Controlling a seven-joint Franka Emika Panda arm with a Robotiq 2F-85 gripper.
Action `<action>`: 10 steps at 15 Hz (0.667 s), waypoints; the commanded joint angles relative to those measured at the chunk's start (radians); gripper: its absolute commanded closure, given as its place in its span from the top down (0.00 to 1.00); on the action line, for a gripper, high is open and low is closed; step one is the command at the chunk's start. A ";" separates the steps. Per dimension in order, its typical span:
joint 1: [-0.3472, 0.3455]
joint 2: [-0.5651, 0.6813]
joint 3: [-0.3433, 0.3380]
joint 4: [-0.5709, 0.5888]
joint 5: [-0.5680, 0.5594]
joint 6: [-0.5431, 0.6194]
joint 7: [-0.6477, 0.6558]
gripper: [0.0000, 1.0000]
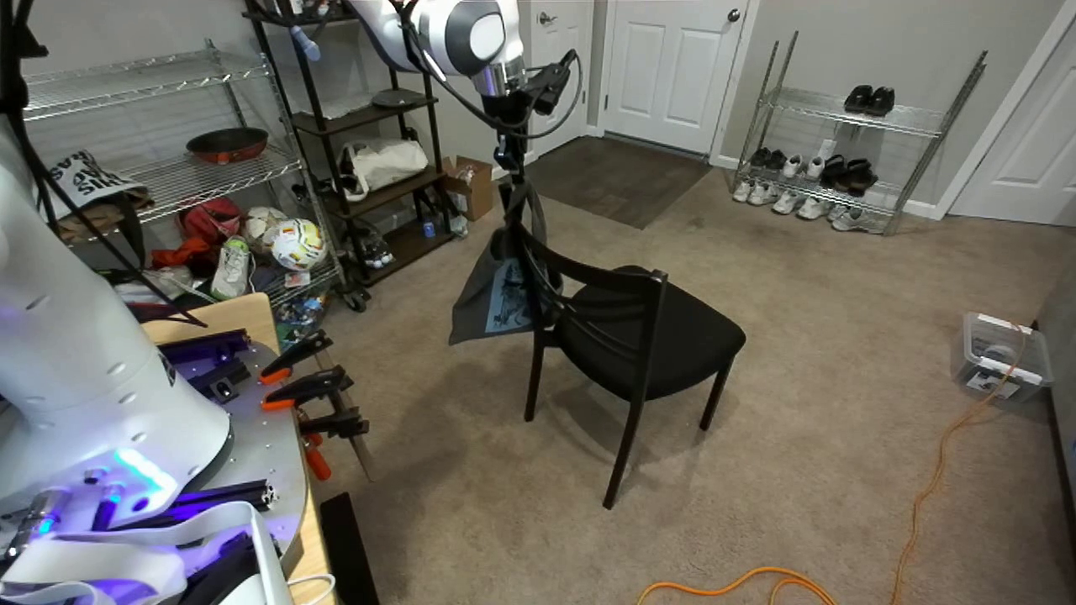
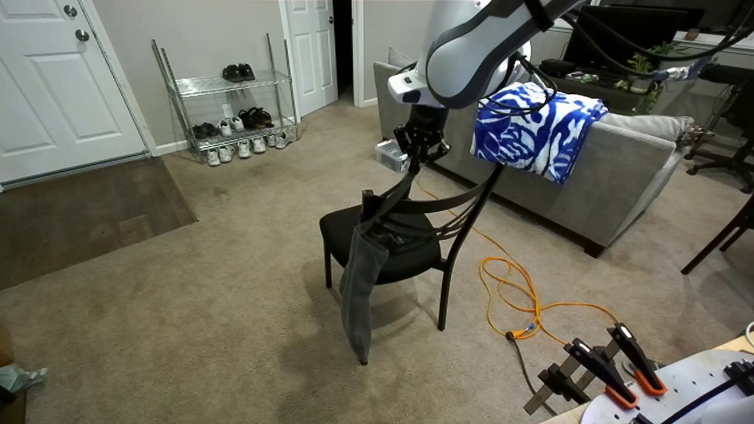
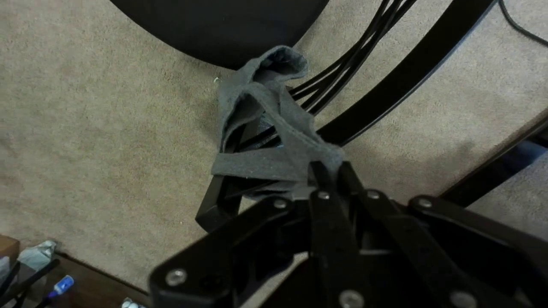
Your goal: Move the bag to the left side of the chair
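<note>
Dangling at one end of the backrest [image 1: 601, 276], the bag [image 1: 492, 294] hangs leftmost of the three in an exterior view; above, my gripper [image 1: 514, 181] pinches its handles [image 3: 293, 137] — then comes the chair [image 1: 668, 336]. I see those handles drape across the backrest post [image 3: 216, 207], and I can't tell whether they loop it. If so, a hasty pull likely snags, dragging the chair — or tugging them from my fingers [image 3: 320, 175].

In an exterior view, black lettering [image 1: 84, 160] is running across a creased white cloth [image 1: 94, 190] left of the frying pan [image 1: 227, 146]; no word is reading clearly.
</note>
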 commanded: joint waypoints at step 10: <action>0.001 -0.016 -0.013 -0.012 -0.051 0.023 0.149 0.02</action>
